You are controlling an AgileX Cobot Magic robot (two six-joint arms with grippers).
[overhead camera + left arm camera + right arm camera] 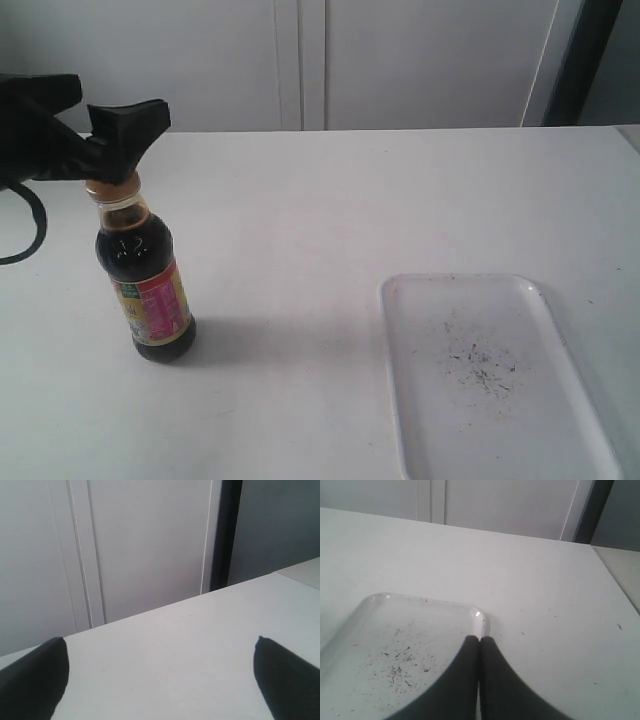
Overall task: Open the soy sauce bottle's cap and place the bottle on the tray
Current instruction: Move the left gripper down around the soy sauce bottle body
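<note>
— Over the bottle top, my left gripper is spread wide, the cap not between its fingers.
— Holding anything?
— Nothing. The soy sauce bottle stands upright, well apart from the tray. My right gripper is clenched, empty, above the tray's corner.
</note>
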